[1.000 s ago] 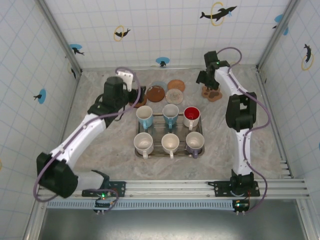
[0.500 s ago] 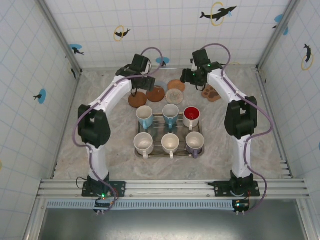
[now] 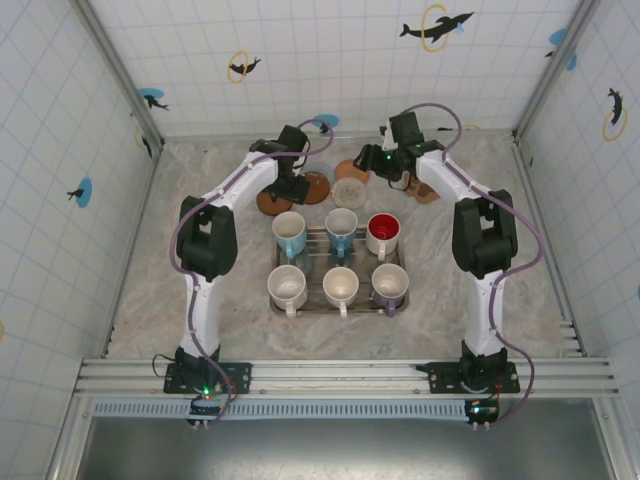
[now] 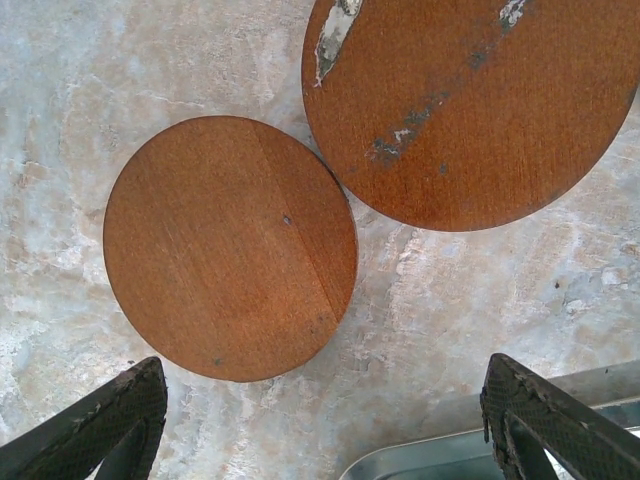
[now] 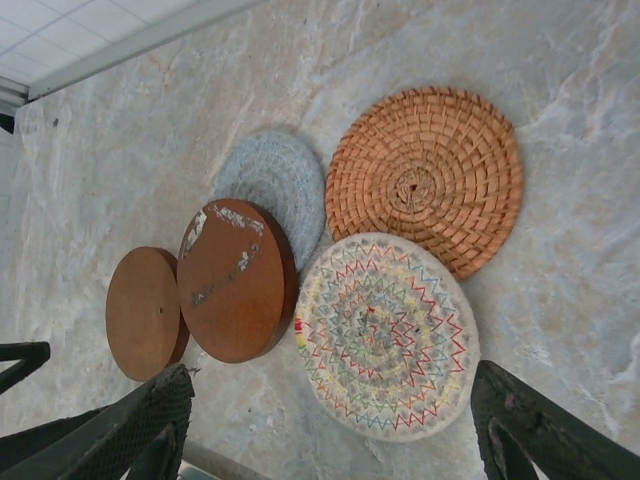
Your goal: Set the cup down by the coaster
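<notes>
Several cups stand on a metal tray (image 3: 362,262), among them a red cup (image 3: 383,233) and a blue cup (image 3: 290,233). Behind the tray lie several coasters. My left gripper (image 3: 293,185) (image 4: 325,400) hangs open and empty over a small wooden coaster (image 4: 230,245) (image 3: 272,200), next to a larger worn wooden coaster (image 4: 470,100) (image 3: 312,186). My right gripper (image 3: 378,165) (image 5: 335,400) is open and empty above a zigzag-patterned coaster (image 5: 385,335) (image 3: 350,192). No cup is held.
A woven orange coaster (image 5: 425,175) and a grey coaster (image 5: 275,180) lie behind the zigzag one. A paw-shaped coaster (image 3: 428,188) sits at the back right. The tray's corner (image 4: 440,455) shows just below the left fingers. Tiled walls close in the table.
The left arm has come down at the back, its gripper now over the wooden coasters. The right gripper has moved left from the paw-shaped coaster to the round ones.
</notes>
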You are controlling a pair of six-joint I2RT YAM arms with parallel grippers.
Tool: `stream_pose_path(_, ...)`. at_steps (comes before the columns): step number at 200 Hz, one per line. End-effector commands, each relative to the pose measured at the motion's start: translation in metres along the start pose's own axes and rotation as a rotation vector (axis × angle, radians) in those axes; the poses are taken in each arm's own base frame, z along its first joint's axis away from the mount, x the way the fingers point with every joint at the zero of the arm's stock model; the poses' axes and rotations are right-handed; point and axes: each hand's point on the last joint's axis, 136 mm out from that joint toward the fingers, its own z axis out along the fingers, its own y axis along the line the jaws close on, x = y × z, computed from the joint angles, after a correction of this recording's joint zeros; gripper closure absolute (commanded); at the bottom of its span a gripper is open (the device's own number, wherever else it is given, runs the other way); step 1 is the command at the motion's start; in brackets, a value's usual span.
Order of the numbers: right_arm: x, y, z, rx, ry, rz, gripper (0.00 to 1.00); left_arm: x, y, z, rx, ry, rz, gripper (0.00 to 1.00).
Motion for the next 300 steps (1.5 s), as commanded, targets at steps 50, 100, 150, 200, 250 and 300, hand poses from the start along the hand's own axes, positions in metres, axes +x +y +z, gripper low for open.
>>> stream_pose_path(50, -0.016, 0.015, -0.014, -0.122, -0.084, 0.026, 0.25, 0.009, 0.003, 0.028, -0.016, 0.055, -0.027, 0.17)
stream_pose_path(100, -0.016, 0.008, -0.014, -0.134, -0.085, 0.044, 0.25, 0.001, 0.006, 0.041, -0.015, 0.056, -0.043, 0.17)
stream_pose_path(150, -0.017, 0.005, -0.015, -0.133, -0.086, 0.050, 0.25, 0.008, 0.022, 0.046, -0.059, 0.081, -0.063, 0.18)
stream_pose_path(200, -0.014, 0.006, -0.014, -0.135, -0.081, 0.057, 0.25, 0.020, 0.028, 0.068, -0.079, 0.123, -0.058, 0.18)
stream_pose_path(250, -0.014, 0.011, -0.016, -0.135, -0.086, 0.052, 0.25, 0.026, 0.042, 0.077, -0.098, 0.138, -0.078, 0.19)
stream_pose_path(300, -0.011, 0.023, -0.018, -0.137, -0.084, 0.038, 0.26, 0.028, 0.063, 0.082, -0.105, 0.127, -0.119, 0.22)
